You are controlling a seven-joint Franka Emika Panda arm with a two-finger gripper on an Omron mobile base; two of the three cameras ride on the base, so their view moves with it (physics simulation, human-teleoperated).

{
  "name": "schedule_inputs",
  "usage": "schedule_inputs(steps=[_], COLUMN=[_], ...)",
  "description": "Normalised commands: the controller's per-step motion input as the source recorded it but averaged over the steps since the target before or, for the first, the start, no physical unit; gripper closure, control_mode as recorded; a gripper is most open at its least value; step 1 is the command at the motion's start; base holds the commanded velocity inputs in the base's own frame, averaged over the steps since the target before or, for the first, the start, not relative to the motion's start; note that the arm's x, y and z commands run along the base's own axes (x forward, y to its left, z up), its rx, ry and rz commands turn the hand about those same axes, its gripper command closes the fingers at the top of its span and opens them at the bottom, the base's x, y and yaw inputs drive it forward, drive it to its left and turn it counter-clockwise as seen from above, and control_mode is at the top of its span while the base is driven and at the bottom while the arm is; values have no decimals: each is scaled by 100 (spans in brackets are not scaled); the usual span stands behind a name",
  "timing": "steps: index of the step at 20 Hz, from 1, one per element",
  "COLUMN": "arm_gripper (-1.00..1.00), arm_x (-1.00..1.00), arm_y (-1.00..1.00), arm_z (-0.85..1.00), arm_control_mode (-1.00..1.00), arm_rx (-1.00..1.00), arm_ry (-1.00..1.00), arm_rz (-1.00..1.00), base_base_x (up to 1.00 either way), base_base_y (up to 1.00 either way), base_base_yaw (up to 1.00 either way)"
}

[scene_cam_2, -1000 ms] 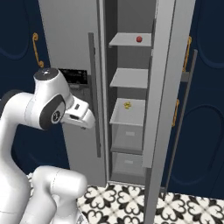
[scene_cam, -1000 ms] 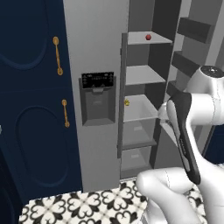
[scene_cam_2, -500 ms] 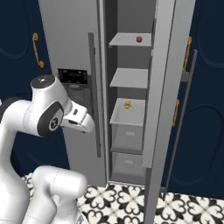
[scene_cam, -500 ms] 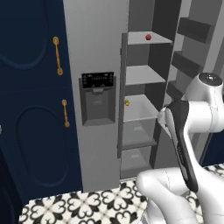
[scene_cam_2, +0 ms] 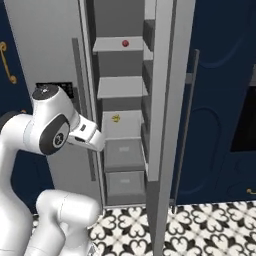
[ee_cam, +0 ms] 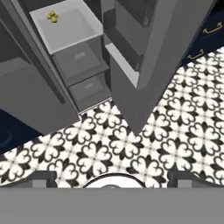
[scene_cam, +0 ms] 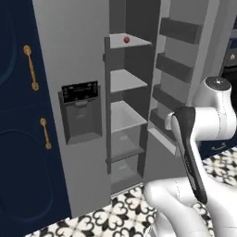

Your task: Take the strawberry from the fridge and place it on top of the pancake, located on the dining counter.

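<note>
Red strawberry (scene_cam: 126, 40) near top shelf's edge – fridge (scene_cam: 78, 55) door open

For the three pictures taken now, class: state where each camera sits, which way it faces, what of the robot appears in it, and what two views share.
Left base view: behind the arm's left, facing the open fridge; arm at lower right.
Right base view: behind its right, facing the same shelves; arm at lower left.
Hand view: on the hand, looking down past the fridge door to the patterned floor; fingers open.
Shared: both base views show the strawberry on the top shelf; right base and hand views share the small yellow item.
</note>
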Motion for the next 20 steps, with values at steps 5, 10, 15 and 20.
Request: schedule_inputs(steps=[5, 10, 15, 20], arm_gripper=[-100, -100, -100, -100], arm_x=[0, 0, 0, 0], arm_y=[0, 0, 0, 0], arm_z=[0, 0, 0, 0], arm_control_mode=[100, 100, 100, 100], arm_rx=[0, 0, 0, 0], arm_ry=[0, 0, 0, 0], arm_rz=[0, 0, 0, 0], base_base_x=[64, 88, 72, 55], base_base_y=[25, 0, -8, -24], base_base_yaw=[0, 0, 9, 19])
